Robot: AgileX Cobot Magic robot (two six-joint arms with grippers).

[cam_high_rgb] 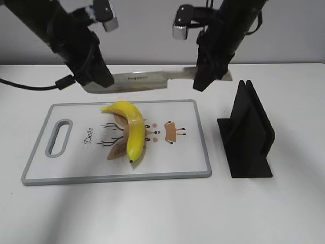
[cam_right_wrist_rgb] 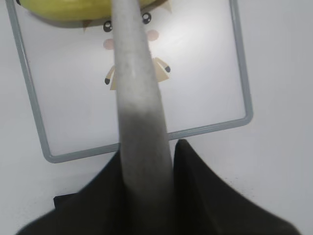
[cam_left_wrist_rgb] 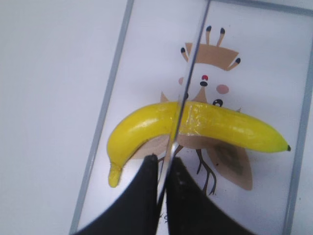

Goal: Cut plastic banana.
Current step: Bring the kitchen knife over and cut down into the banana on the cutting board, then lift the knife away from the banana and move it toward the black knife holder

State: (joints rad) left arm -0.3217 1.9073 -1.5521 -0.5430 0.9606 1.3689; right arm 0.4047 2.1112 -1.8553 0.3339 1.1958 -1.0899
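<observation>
A yellow plastic banana [cam_high_rgb: 131,129] lies whole on a white cutting board [cam_high_rgb: 188,152] with a grey rim and a deer drawing. A knife [cam_high_rgb: 147,79] hangs level above the board's far edge, held at both ends. My left gripper [cam_high_rgb: 99,79] is shut on the blade's tip end; in the left wrist view the thin blade [cam_left_wrist_rgb: 193,58] runs from the jaws [cam_left_wrist_rgb: 164,161] across the banana [cam_left_wrist_rgb: 234,127]. My right gripper [cam_high_rgb: 203,81] is shut on the white handle [cam_right_wrist_rgb: 137,98], its jaws [cam_right_wrist_rgb: 149,149] over the board's end [cam_right_wrist_rgb: 195,98]. The banana [cam_right_wrist_rgb: 63,10] shows at the top.
A black knife stand [cam_high_rgb: 249,132] stands on the white table to the right of the board. The board has a handle slot [cam_high_rgb: 60,136] at its left end. A black cable [cam_high_rgb: 25,85] trails at the far left.
</observation>
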